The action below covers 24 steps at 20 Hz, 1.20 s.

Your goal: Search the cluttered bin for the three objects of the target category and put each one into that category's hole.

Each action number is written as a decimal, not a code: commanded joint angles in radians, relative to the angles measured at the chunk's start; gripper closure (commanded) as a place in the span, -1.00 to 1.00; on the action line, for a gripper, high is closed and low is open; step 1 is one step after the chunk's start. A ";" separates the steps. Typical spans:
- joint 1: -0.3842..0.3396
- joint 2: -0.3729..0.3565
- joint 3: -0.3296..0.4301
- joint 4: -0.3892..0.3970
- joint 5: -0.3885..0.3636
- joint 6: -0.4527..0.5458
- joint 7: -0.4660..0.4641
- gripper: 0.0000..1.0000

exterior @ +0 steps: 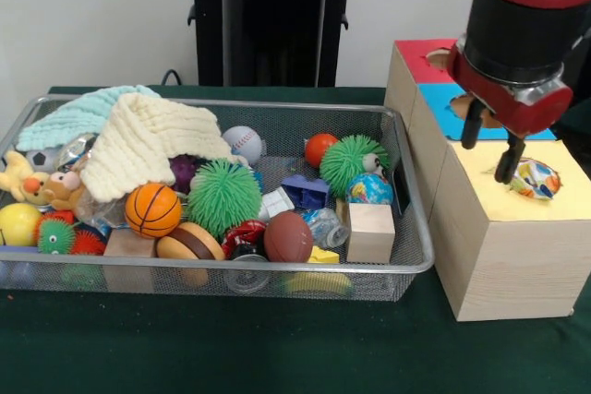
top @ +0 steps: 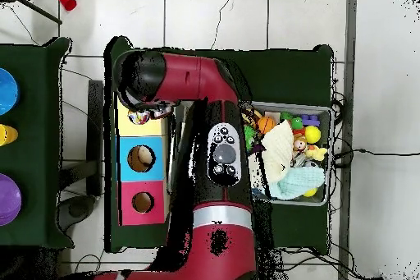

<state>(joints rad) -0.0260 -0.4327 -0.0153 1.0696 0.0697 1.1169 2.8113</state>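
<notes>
My gripper (exterior: 489,145) hangs open over the yellow card surround (exterior: 480,173) of the largest pale wood box (exterior: 503,265). One white bundle with bright spots (exterior: 534,179) sits in that surround's round hole, just right of my fingers in the front view and apart from them. The wire mesh bin (exterior: 305,105) stands left of the boxes in that view, full of toys. No other spotted bundle shows in the bin. In the overhead view my arm (top: 176,75) covers only the top part of the yellow surround (top: 130,126), and the bin (top: 325,112) lies to the right.
The bin holds a cream knitted cloth (exterior: 148,140), a globe-printed ball (exterior: 369,189), a green spiky ball (exterior: 223,196), a basketball (exterior: 152,209) and a wood block (exterior: 371,231). The blue-surround (exterior: 443,99) and red-surround (exterior: 420,57) boxes stand behind the yellow one in the front view.
</notes>
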 commanded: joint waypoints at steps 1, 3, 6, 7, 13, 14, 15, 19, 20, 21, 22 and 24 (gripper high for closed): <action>-0.058 -0.017 0.007 -0.042 -0.077 0.111 -0.123 -1.00; -0.065 -0.022 0.011 -0.053 -0.087 0.129 -0.130 -1.00; -0.059 -0.029 0.003 -0.066 -0.112 0.161 -0.128 -1.00; -0.062 -0.025 0.000 -0.070 -0.126 0.162 -0.138 -1.00; -0.090 0.004 0.002 -0.066 -0.194 0.118 -0.179 -1.00; -0.093 0.010 0.005 -0.053 -0.202 0.092 -0.182 -1.00; -0.097 0.011 0.005 -0.040 -0.212 0.070 -0.188 -1.00; -0.102 0.016 0.016 -0.019 -0.233 0.034 -0.179 -1.00; -0.096 0.014 0.014 -0.020 -0.237 0.041 -0.166 -1.00; -0.091 0.013 0.012 -0.020 -0.241 0.047 -0.153 -1.00; -0.085 0.020 0.005 -0.037 -0.251 0.062 -0.139 -1.00; -0.071 0.032 -0.002 -0.076 -0.262 0.095 -0.109 -1.00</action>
<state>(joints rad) -0.0922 -0.4505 -0.0248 0.9808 -0.1242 1.1607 2.8113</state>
